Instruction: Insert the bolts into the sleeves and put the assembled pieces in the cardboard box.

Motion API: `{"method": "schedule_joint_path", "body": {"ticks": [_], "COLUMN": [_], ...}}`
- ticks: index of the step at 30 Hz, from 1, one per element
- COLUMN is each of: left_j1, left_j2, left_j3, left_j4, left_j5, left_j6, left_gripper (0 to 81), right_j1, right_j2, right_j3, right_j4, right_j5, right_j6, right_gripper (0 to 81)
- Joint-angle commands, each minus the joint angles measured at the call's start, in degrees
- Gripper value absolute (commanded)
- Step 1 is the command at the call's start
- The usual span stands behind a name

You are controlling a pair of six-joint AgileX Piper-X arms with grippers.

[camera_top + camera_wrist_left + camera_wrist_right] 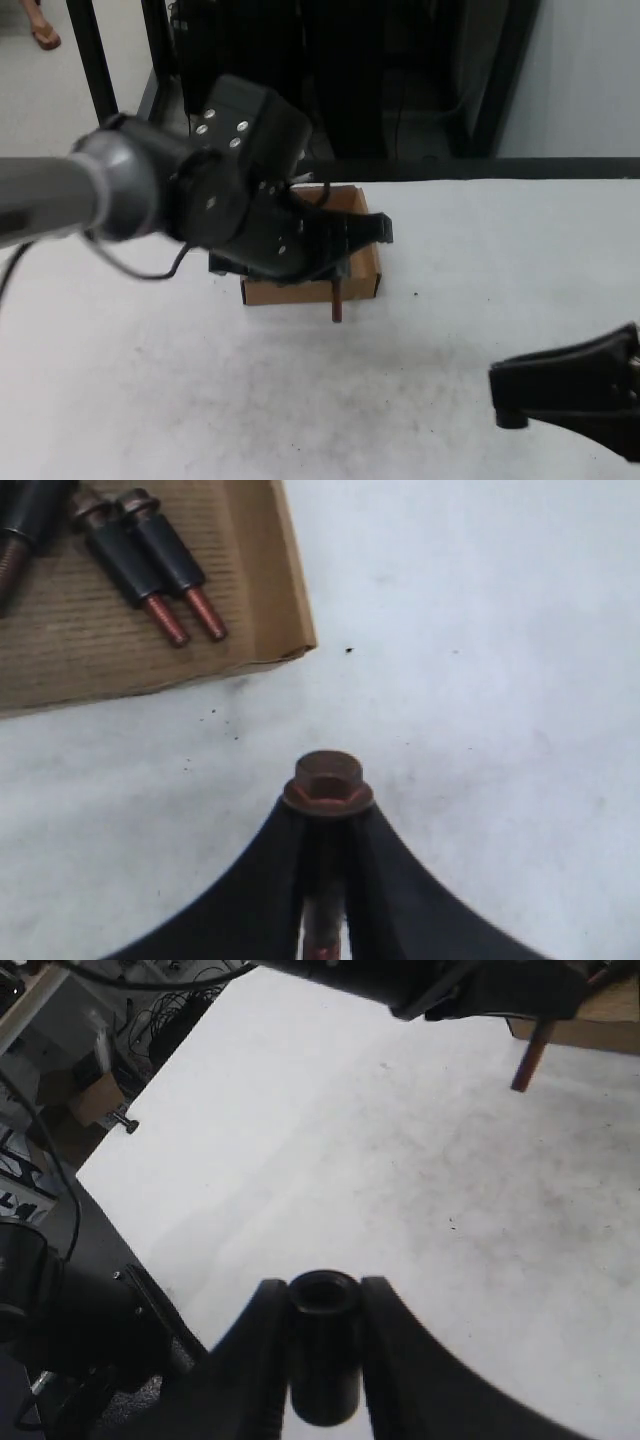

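Between left jaws: bolt clamped, head past tips; right jaws pinch sleeve.

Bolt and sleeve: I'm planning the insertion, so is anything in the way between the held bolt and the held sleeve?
Nothing visible does; only white bench lies between the bolt and the sleeve.

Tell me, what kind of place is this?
Probably a workshop or lab: a white bench, the left tool gripping a bolt, the right tool gripping a sleeve, and tangled cables beyond the bench.

Assembled pieces in cardboard box
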Motion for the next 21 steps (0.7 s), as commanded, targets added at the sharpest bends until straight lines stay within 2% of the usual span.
{"method": "schedule_joint_path", "body": {"ticks": [1, 9, 16, 21], "left_j1": [-0.31, -4.85, -12.94, -17.99], "left_j2": [-1.97, -20.21, -32.13, -34.11], "left_j3": [3.26, 20.12, 33.54, 40.70], "left_j4": [-3.23, -14.95, -24.76, -33.45], "left_j5": [-1.47, -3.90, -8.12, -9.34], "left_j6": [0.23, -1.23, -3.04, -2.36], "left_gripper": [0.8, 0.8, 0.8, 0.8], "right_j1": [-0.07, 1.35, 4.38, 7.07], "right_j2": [-0.98, -0.75, -0.75, -0.54], "right_j3": [0.51, 2.80, 5.80, 9.81], "right_j4": [-0.39, 0.05, 0.05, -5.36], "right_j5": [0.18, -0.54, 0.24, 0.74], "right_j6": [0.21, -0.67, -3.74, -4.20], "right_gripper": [0.3, 0.3, 0.3, 0.3]}}
